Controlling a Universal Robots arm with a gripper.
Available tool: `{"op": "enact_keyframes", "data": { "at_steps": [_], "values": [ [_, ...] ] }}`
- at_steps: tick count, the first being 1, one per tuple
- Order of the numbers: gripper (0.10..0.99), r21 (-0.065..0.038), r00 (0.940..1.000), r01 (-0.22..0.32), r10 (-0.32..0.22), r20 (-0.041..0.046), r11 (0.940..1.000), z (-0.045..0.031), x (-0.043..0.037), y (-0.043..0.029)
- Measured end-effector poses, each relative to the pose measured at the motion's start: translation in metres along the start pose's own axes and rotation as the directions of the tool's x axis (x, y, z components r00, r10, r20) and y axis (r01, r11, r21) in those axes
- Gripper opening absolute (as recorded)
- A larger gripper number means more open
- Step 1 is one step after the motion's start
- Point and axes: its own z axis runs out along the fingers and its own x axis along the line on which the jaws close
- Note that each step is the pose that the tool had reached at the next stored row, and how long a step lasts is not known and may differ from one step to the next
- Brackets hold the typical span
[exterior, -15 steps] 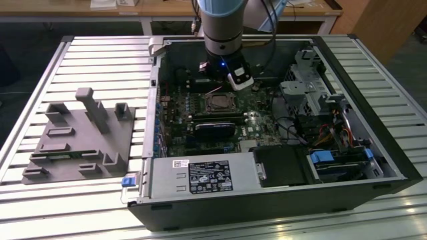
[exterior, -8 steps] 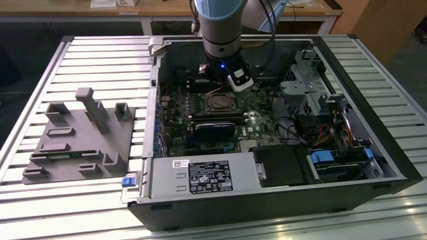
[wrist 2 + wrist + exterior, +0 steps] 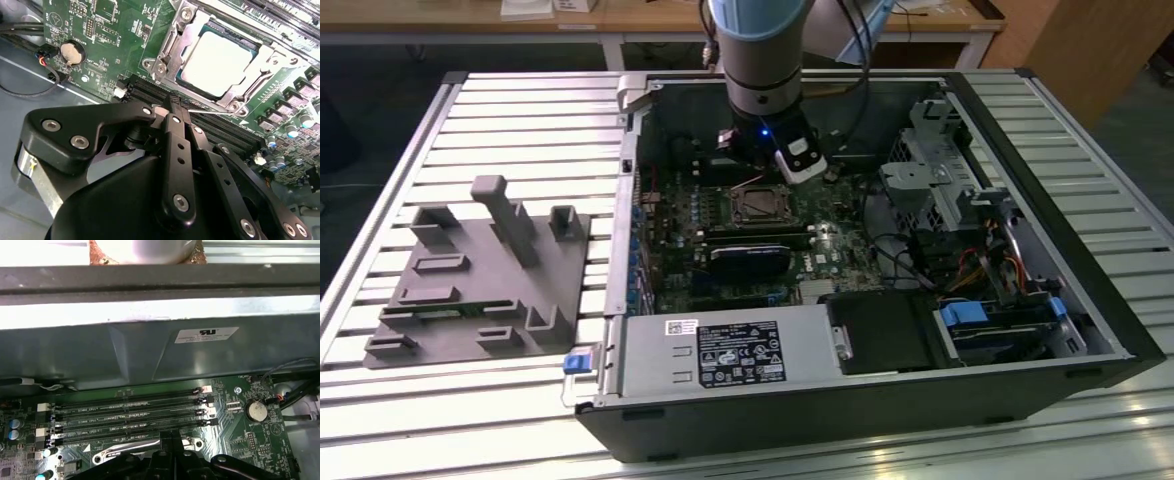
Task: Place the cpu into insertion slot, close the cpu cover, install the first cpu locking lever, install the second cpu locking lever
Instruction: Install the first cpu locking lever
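Green motherboard [image 3: 100, 30] holds one cpu [image 3: 217, 57] under one cpu cover [image 3: 176, 40]; gripper [image 3: 173, 101] pressed together.

— What is the arm [image 3: 763, 70] wearing?
— It's showing a grey tube under a pale blue cap. A black cable [image 3: 865, 50] is running beside it, and a blue light [image 3: 765, 131] is glowing above a white block [image 3: 802, 160].
— And the claw [image 3: 172, 102]?
— It's showing black jointed links [image 3: 75, 135], with silver screws [image 3: 181, 202] gleaming at the pivots.
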Motion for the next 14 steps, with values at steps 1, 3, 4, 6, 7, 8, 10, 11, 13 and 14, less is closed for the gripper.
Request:
{"op": "enact_keyframes", "data": {
  "at_steps": [1, 3, 4, 6, 7, 8, 10, 11, 13, 14],
  "values": [
    [0.106, 0.001, 1.0000, 0.001, -0.001, 0.0001, 1.0000, 0.0003, 0.0004, -0.0001],
    [0.106, 0.003, 1.0000, 0.003, -0.003, 0.0006, 1.0000, 0.0010, 0.0013, -0.0004],
    [0.106, 0.004, 1.0000, 0.005, -0.005, 0.0011, 1.0000, 0.0014, 0.0016, -0.0003],
    [0.106, 0.009, 1.0000, 0.007, -0.007, 0.0019, 0.9999, 0.0021, 0.0020, 0.0001],
    [0.106, 0.012, 1.0000, 0.009, -0.009, 0.0022, 0.9999, 0.0025, 0.0022, 0.0005],
    [0.106, 0.015, 0.9999, 0.010, -0.010, 0.0024, 0.9998, 0.0028, 0.0024, 0.0010],
    [0.106, 0.022, 0.9999, 0.013, -0.014, 0.0029, 0.9997, 0.0034, 0.0028, 0.0023],
    [0.106, 0.025, 0.9999, 0.015, -0.015, 0.0033, 0.9996, 0.0038, 0.0031, 0.0033],
    [0.106, 0.029, 0.9998, 0.017, -0.017, 0.0037, 0.9994, 0.0045, 0.0035, 0.0051],
    [0.106, 0.031, 0.9998, 0.018, -0.018, 0.0038, 0.9994, 0.0048, 0.0037, 0.0062]
  ]
}}
